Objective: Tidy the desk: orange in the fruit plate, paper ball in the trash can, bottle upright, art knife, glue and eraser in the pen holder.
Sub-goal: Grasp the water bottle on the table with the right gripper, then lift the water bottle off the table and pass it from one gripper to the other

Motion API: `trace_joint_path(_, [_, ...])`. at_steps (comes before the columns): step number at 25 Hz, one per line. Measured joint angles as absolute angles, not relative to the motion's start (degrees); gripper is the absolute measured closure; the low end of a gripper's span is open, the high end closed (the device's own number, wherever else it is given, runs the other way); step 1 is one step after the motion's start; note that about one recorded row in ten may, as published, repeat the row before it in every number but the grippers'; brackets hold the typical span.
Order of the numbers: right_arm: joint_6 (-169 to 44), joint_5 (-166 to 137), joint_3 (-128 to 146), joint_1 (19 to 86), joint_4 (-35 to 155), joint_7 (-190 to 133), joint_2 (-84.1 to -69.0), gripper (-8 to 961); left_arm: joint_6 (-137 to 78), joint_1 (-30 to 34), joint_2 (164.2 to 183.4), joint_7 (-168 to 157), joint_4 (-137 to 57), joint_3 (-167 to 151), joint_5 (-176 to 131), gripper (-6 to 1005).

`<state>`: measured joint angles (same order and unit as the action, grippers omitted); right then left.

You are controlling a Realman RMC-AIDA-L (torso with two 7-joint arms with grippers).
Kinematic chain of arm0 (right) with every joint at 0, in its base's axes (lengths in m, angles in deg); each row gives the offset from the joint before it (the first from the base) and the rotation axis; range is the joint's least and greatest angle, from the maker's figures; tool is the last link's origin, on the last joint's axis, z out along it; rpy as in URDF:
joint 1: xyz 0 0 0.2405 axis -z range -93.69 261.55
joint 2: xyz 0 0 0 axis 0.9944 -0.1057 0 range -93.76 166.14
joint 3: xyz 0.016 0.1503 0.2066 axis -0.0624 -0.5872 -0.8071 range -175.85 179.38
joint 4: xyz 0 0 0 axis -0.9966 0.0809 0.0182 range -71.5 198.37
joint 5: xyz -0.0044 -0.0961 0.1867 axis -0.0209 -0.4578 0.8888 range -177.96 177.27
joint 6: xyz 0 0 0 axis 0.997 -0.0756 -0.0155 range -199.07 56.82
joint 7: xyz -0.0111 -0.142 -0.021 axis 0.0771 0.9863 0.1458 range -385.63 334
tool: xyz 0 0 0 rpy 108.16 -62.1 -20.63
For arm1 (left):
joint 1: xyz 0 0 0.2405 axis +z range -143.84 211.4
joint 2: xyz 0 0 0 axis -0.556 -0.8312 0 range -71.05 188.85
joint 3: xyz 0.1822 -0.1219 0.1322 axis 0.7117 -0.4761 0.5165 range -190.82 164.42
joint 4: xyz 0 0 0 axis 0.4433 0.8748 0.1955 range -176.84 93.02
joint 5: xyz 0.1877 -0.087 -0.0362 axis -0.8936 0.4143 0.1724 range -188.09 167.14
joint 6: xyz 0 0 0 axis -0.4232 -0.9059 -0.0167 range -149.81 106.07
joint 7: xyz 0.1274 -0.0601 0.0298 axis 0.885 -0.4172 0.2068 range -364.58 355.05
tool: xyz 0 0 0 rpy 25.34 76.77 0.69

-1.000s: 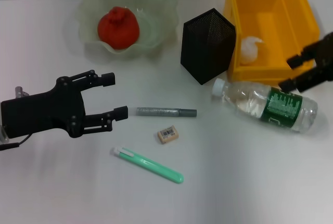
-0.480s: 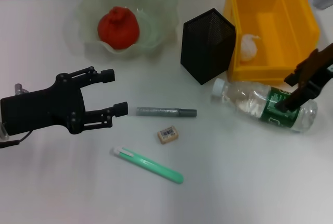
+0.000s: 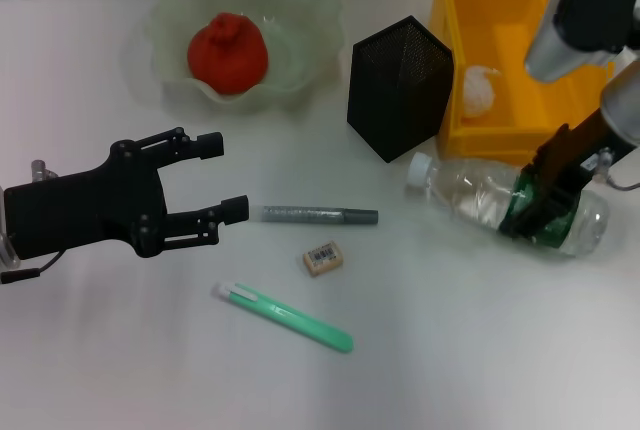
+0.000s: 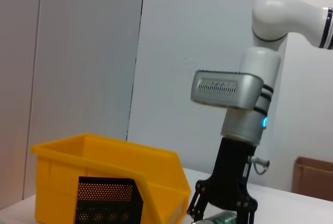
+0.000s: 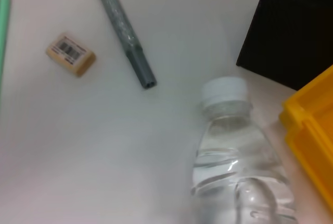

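One second on, we note the right gripper (image 3: 535,200) has dropped over the green-labelled middle of the bottle (image 3: 470,190) lying on the table (image 3: 450,350) beside the trash can (image 3: 520,50), fingers straddling it, apparently not yet clamped; the left gripper (image 3: 228,177) hangs open, idle.

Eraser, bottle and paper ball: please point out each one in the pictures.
eraser (image 3: 323,257), head view, on its barcode label.
bottle (image 5: 225,90), right wrist view, on its white cap.
paper ball (image 3: 480,88), head view, on its crumpled middle.
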<state>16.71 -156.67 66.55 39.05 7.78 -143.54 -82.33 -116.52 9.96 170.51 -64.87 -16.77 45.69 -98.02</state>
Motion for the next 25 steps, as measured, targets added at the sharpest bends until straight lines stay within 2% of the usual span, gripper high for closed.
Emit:
trace_joint_path(15, [14.35,-155.68,68.33,40.65,8.57,-143.28,-82.89,160,-116.79,9.72,170.39,-64.52,-16.77,45.69,-97.98,170])
trace_joint_path(25, [17.91,-151.51,67.81,42.36,5.60,-141.65,-82.58,168,-116.95,9.70,170.16,-64.65,-16.77,45.55,-97.75,170])
